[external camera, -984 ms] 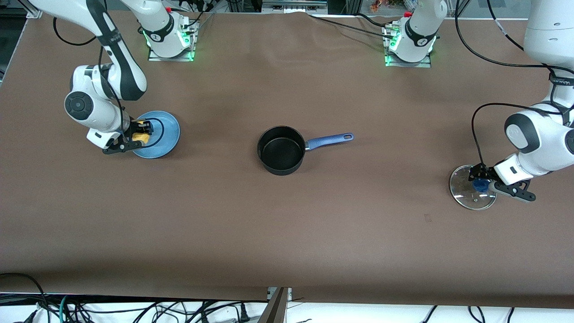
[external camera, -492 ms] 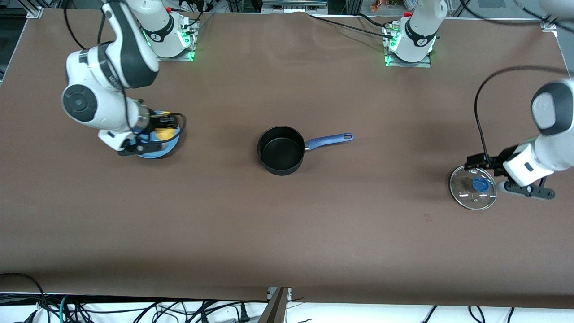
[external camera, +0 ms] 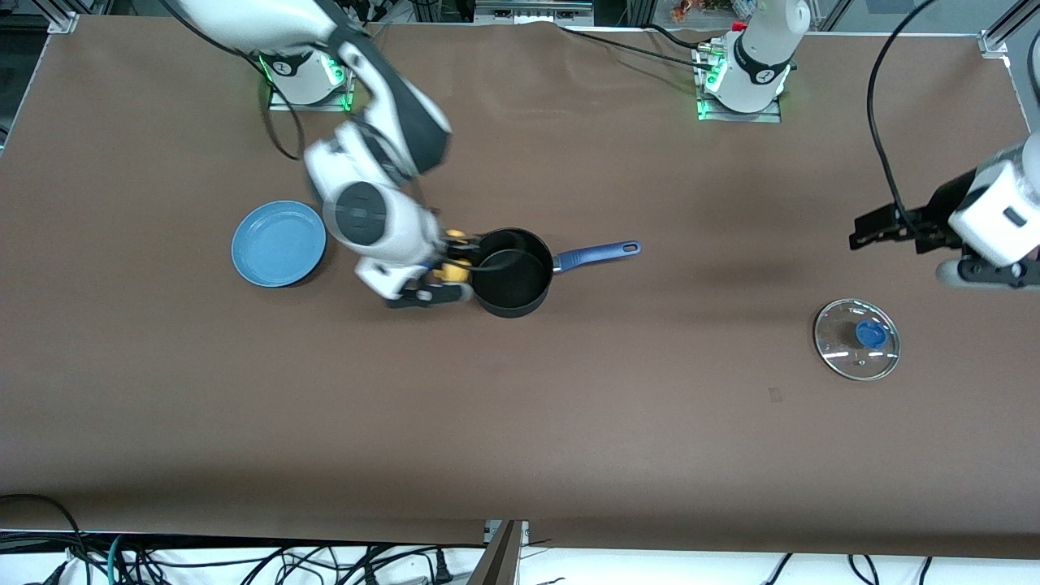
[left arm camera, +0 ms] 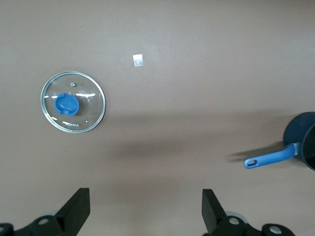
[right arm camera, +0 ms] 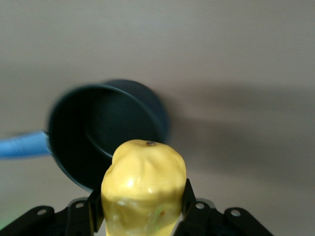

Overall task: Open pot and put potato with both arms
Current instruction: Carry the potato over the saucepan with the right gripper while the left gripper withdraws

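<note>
A: Right wrist view first: the potato point(right arm camera: 143, 189) sits clamped in the right tool point(right arm camera: 142, 206), fingers pressing its flanks, the pot point(right arm camera: 106, 130) just ahead and below.

B: And from the front, that right tool point(external camera: 448, 275) hangs at the pot's point(external camera: 510, 272) rim, on the side away from the handle. The potato point(external camera: 452, 272) is up in the air, not in the pot yet.

A: How will it handle?

B: Light and firm, I'd guess, but lumpy and maybe slick. A hold across the middle looks safest, and that's where it's taken.

A: The left tool point(external camera: 914, 244)?

B: Released, fingers spread wide and holding nothing, up over the counter point(external camera: 617, 422). The lid point(external camera: 857, 339) lies flat beneath and near it. That arm is still moving.
</note>
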